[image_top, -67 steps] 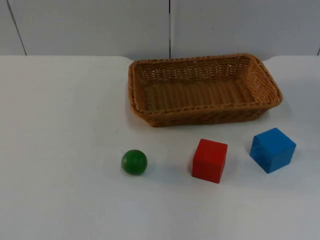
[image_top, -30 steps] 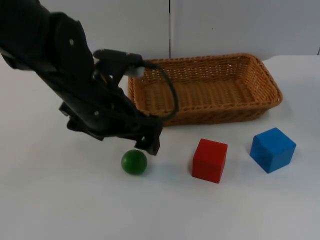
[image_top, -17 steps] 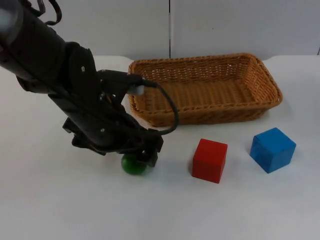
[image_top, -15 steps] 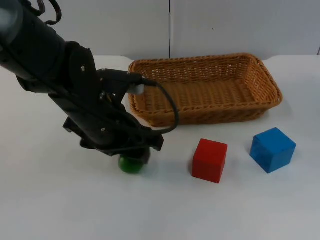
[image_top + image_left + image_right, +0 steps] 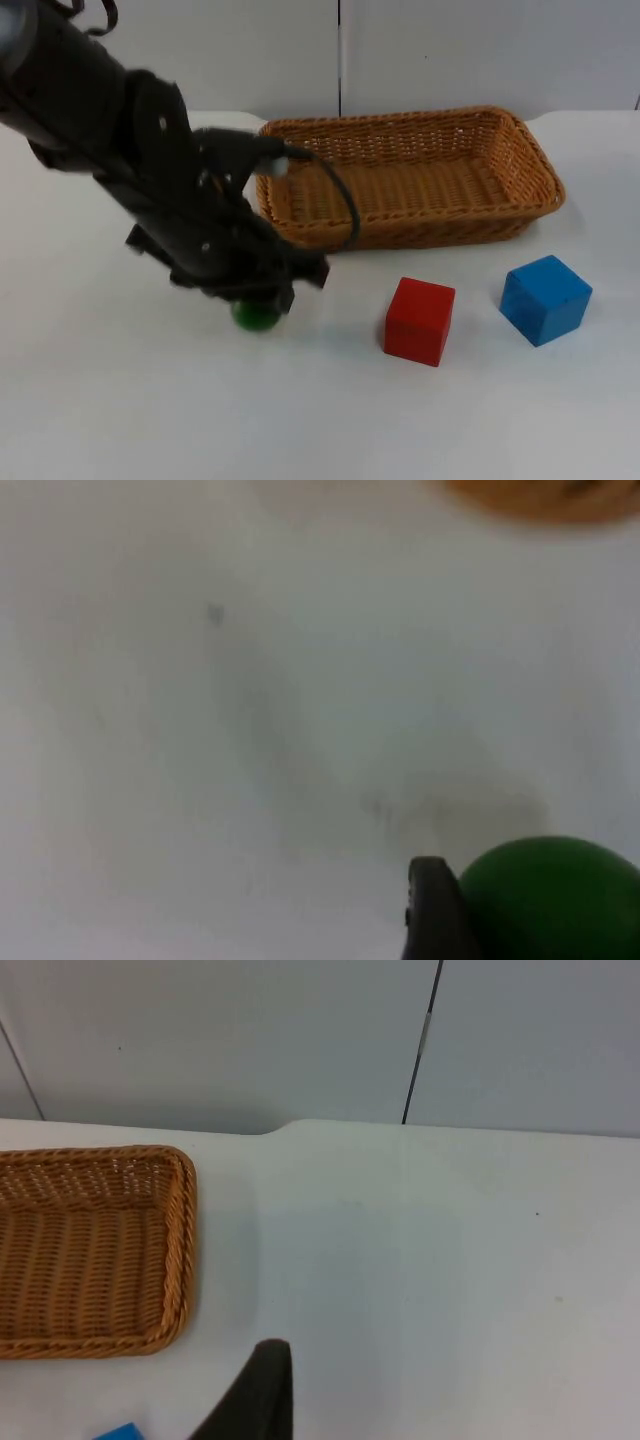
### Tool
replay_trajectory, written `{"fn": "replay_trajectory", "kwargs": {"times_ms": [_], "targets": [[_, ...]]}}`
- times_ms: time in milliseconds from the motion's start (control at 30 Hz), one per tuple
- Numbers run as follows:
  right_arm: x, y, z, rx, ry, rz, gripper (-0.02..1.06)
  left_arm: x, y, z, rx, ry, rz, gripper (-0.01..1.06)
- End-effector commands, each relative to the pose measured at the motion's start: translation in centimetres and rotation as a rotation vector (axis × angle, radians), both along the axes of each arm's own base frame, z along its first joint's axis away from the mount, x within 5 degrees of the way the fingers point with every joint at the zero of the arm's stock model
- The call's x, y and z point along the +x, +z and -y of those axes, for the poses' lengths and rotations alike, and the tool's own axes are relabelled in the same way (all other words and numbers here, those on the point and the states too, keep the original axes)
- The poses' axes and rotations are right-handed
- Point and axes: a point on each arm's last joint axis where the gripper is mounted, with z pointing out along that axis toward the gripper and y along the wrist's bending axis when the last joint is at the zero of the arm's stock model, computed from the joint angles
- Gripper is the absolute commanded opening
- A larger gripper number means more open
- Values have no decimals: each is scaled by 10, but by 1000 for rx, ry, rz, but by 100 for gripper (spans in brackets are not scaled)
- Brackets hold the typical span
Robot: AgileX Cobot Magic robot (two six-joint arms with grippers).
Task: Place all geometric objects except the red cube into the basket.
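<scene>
Your left claw (image 5: 262,300) sits low over the ball (image 5: 255,314), just in front of the basket's (image 5: 410,176) left end. In the left wrist view a black fingertip (image 5: 432,910) touches the ball (image 5: 548,898), but you cannot tell whether the claw is closed on it. The red cube (image 5: 419,320) stands in front of the basket, the blue cube (image 5: 545,299) beside it toward the basket's right end, both on the bench (image 5: 120,400). Your right arm waits, its claw (image 5: 255,1395) well away from the basket, grip state unclear.

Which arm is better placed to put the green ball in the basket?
Left. The left gripper is down over the green ball, beside the basket.
</scene>
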Motion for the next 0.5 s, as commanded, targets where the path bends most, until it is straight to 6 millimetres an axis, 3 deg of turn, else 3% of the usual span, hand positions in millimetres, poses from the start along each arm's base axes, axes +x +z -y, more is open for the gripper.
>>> {"fn": "replay_trajectory", "kwargs": {"times_ms": [0,33,67,200,233,333,467], "targets": [[-2,4,1,-10,-2,18,104,7,26,6,-42,0,75,0],[-2,4,1,-10,-2,18,104,12,38,9,-59,-1,112,0],[-2,4,1,-10,-2,18,104,12,38,9,-59,-1,112,0],[-2,4,2,-22,-3,26,104,34,88,20,-129,-8,267,0],[-2,4,2,-22,-3,26,104,34,88,20,-129,-8,267,0],[-2,5,2,-33,-4,30,104,60,122,33,-193,-1,405,0],[-1,6,2,-33,-3,45,104,83,135,44,-228,1,474,0]]}}
